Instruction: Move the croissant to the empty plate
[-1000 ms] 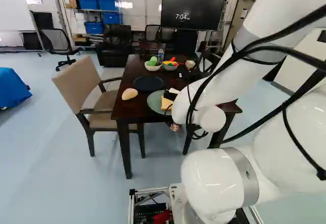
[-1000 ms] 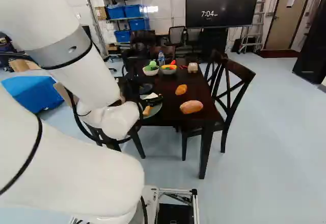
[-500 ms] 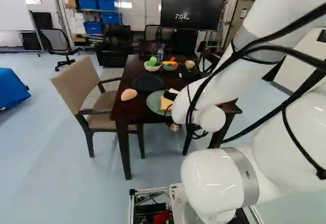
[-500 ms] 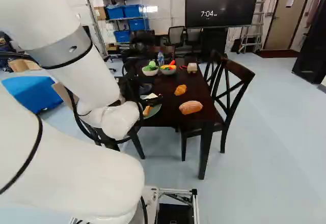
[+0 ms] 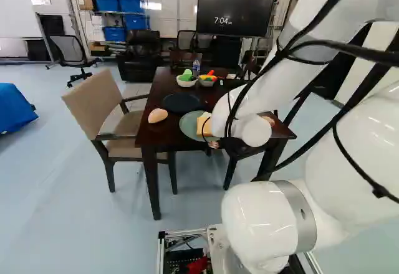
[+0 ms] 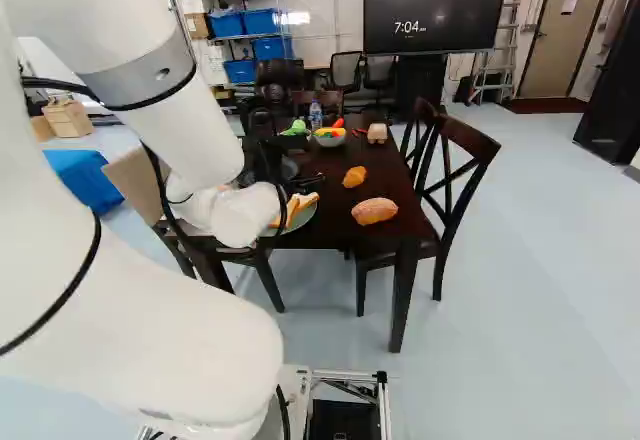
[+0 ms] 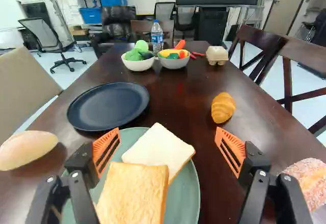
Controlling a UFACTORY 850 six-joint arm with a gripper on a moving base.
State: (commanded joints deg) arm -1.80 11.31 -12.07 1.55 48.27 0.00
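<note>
Right base view and left base view both register a displacement of the arm (image 6: 185, 140) against its foot joint over the last half second; the base made a slight shift before that. In the right base view, the claw (image 7: 168, 137) stood over the near part of the green plate (image 7: 195, 203); it now stands farther ahead, and the toast slice (image 7: 132, 191) and white bread slice (image 7: 159, 150) on that plate are more exposed. In the left base view, the sugared loaf (image 7: 309, 180), formerly covered by the arm, is now partly visible. The claw is released: its orange pads (image 7: 106, 147) are set wide apart, with nothing held between them. The croissant (image 7: 223, 108) lies directly on the bench (image 7: 188, 89), ahead of the finger nearer the sugared loaf, and so outside the centre of the claw's opening. The dark blue plate (image 7: 108, 105), bare and therefore the probable destination, lies beyond the green plate, on the opposite side from the croissant. The displacement is judged to serve the approach; pick-up is outstanding. Required next: align the opening with the croissant, advance, lower, then close. Caution: closing off-centre could push or roll the croissant, and lowering at the present alignment could strike the slices. Moderate closing force is advised, as the croissant may be light.
</note>
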